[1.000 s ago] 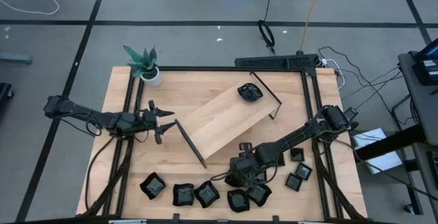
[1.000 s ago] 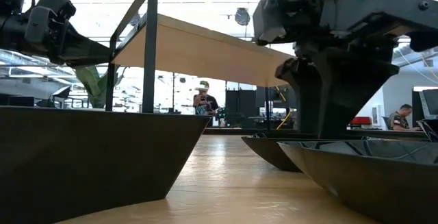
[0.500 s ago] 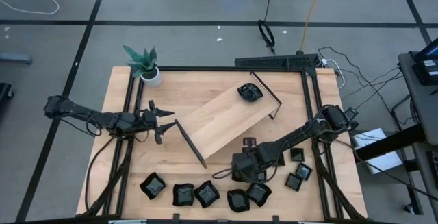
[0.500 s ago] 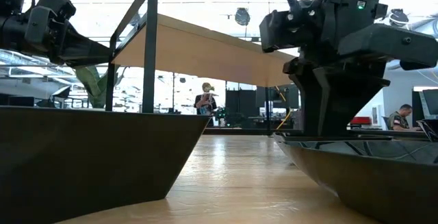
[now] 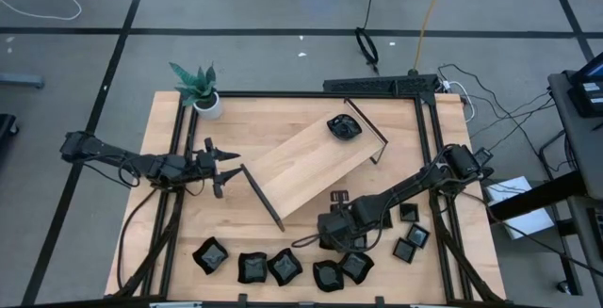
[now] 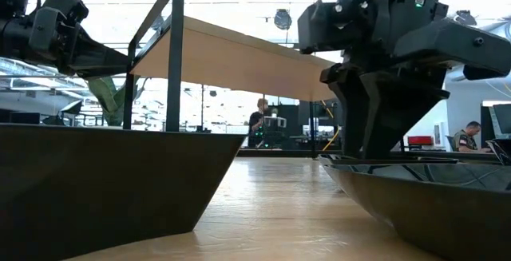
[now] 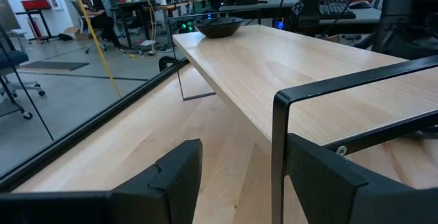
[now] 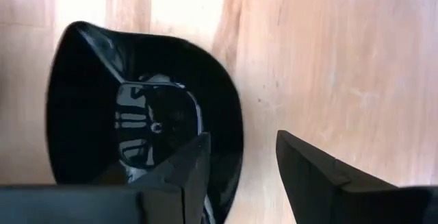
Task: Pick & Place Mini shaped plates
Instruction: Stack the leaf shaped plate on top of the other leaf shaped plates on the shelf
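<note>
Beside right pincer (image 5: 332,242): more black dishes (image 5: 283,267)

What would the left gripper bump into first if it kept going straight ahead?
Most likely the black end rail of the pale wooden tray: the open left gripper points right at it, with the rail's upright post standing just beyond its fingertips. Exact depth is unclear.

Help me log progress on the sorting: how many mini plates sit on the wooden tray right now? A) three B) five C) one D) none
C: the high view shows a single black plate at the far end of the wooden tray, the other plates lying on the table.
</note>
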